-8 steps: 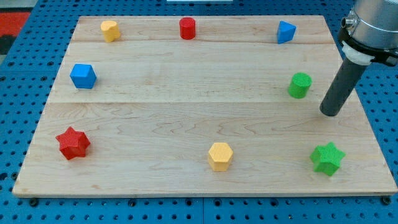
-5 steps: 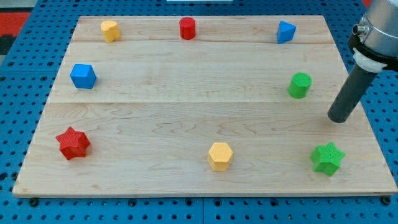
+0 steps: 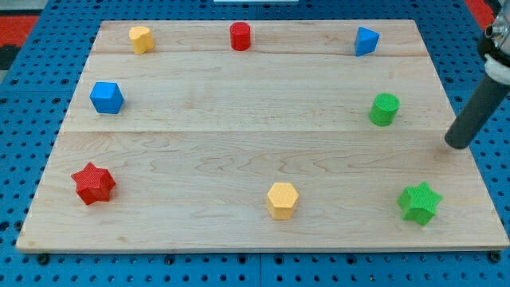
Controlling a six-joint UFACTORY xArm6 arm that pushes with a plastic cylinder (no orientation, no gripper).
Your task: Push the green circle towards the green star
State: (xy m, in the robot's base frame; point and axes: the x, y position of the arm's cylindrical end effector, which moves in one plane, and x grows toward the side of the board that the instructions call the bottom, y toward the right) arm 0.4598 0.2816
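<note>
- My tip (image 3: 458, 144) sits at four o'clock from the green circle (image 3: 384, 109), apart.
- Green star (image 3: 419, 202) lies at five o'clock; table (image 3: 239, 143) between is unobstructed.
- No hand shows.

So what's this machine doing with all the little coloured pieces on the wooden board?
A robot arm ending in a dark rod is meant to push the green circle block towards the green star block. Right now my tip touches nothing: it sits near the wooden board's right edge in the view, right of the circle and above the star. The circle lies well above the star.
</note>
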